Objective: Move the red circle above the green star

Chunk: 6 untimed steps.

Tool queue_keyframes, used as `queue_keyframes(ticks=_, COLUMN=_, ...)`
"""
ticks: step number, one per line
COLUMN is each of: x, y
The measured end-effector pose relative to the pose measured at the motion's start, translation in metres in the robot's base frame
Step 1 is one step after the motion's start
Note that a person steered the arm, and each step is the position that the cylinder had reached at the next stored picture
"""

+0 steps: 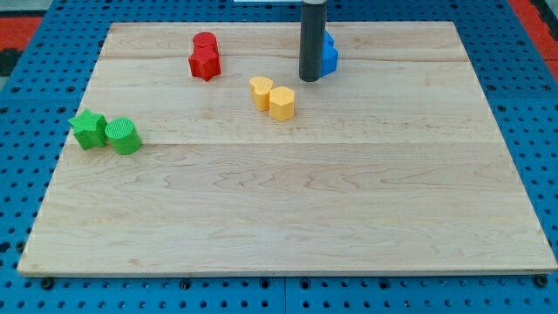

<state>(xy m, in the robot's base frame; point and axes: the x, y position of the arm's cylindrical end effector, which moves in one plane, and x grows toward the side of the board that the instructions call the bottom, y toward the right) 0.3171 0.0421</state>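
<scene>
The red circle [205, 42] stands near the view's top left of the wooden board [288, 218], touching a red star [204, 64] just below it. The green star [88, 129] sits at the board's left edge with a green cylinder [123, 136] touching its right side. My tip [309, 78] is the lower end of the dark rod at the view's top centre. It is well to the right of the red circle and far from the green star. It stands right beside a blue block [328, 54], which the rod partly hides.
A yellow heart-like block [261, 92] and a yellow hexagon [282, 103] sit together below and left of my tip. The board lies on a blue pegboard surface [26, 96].
</scene>
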Motion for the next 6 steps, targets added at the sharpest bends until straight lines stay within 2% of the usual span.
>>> queue_keyframes(ticks=1, x=0.016, y=0.025)
queue_keyframes(ticks=3, x=0.004, y=0.073)
queue_keyframes(ticks=4, x=0.001, y=0.011)
queue_keyframes(ticks=6, x=-0.037, y=-0.09)
